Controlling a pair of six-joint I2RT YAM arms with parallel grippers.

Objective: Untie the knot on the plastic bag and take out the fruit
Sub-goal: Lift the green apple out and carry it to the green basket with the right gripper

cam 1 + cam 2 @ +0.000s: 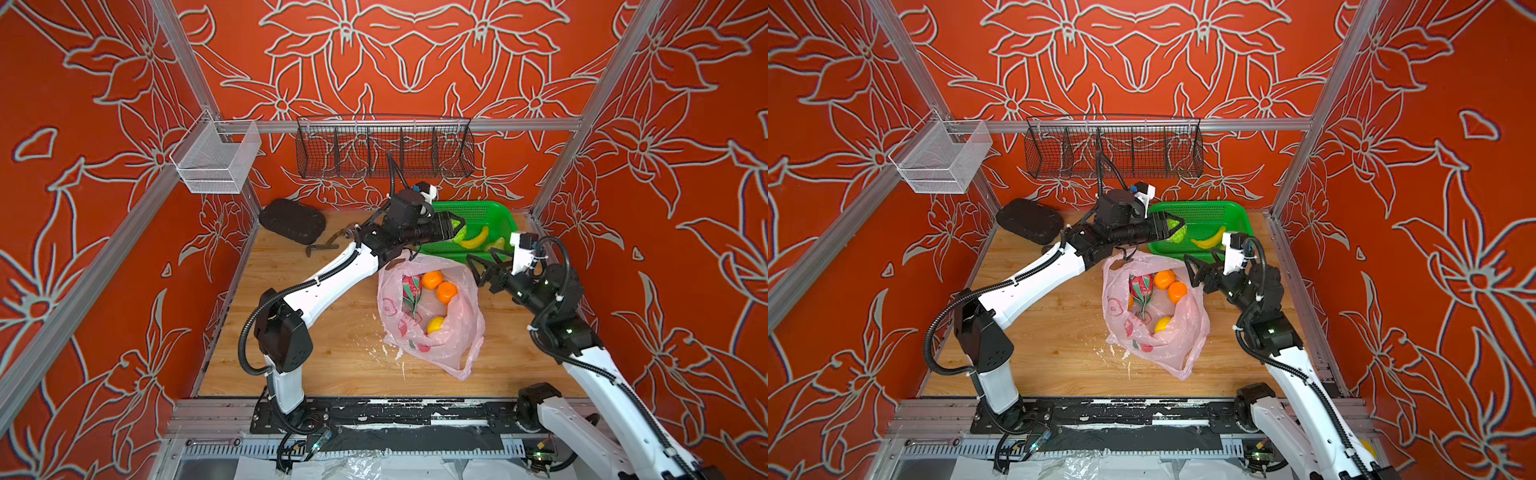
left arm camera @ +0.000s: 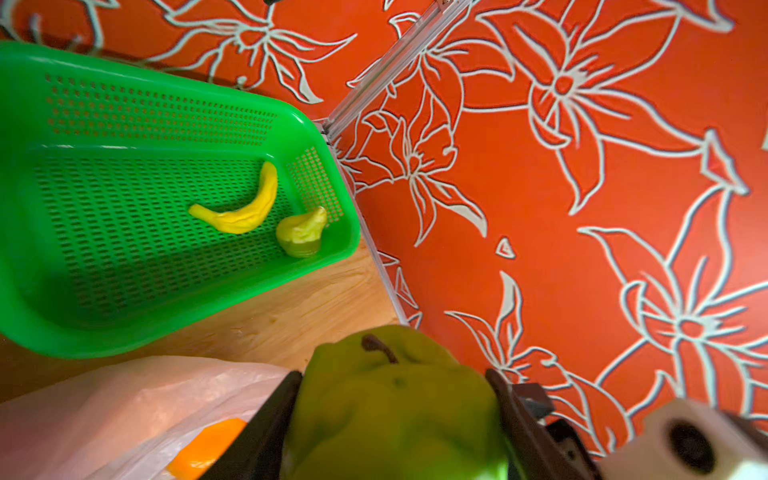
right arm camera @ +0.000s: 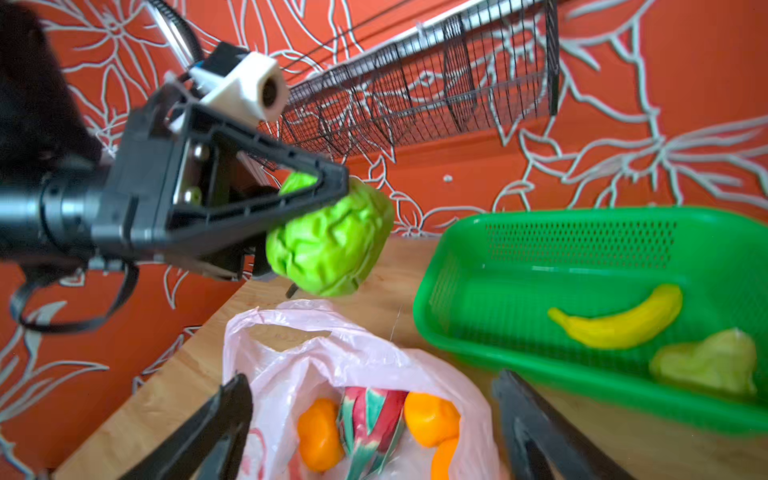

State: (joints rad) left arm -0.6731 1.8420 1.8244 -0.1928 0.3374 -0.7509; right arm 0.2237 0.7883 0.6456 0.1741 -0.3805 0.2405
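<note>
The pale pink plastic bag point(image 1: 432, 345) point(image 1: 1158, 345) lies mid-table with its mouth gaping toward the back; the knot is out of view. Inside show two oranges point(image 1: 432, 279), a yellow-orange fruit point(image 1: 436, 325) and a pink-and-green dragon fruit point(image 1: 411, 295) point(image 3: 374, 419). My left gripper point(image 1: 455, 226) point(image 2: 394, 376) is shut on a green fruit point(image 1: 1176, 232) point(image 3: 332, 245), held in the air by the green basket's point(image 1: 473, 204) near left corner. The right gripper point(image 1: 478, 266) point(image 3: 372, 380) hangs open over the bag's mouth, nothing between its fingers.
In the green basket point(image 2: 249, 104) lie a yellow banana point(image 2: 245, 212) and a pale green fruit point(image 2: 301, 235). A black wire rack point(image 1: 384, 151) hangs on the back rail and a white mesh bin point(image 1: 216, 162) on the left rail. A black pad point(image 1: 291, 220) sits at back left.
</note>
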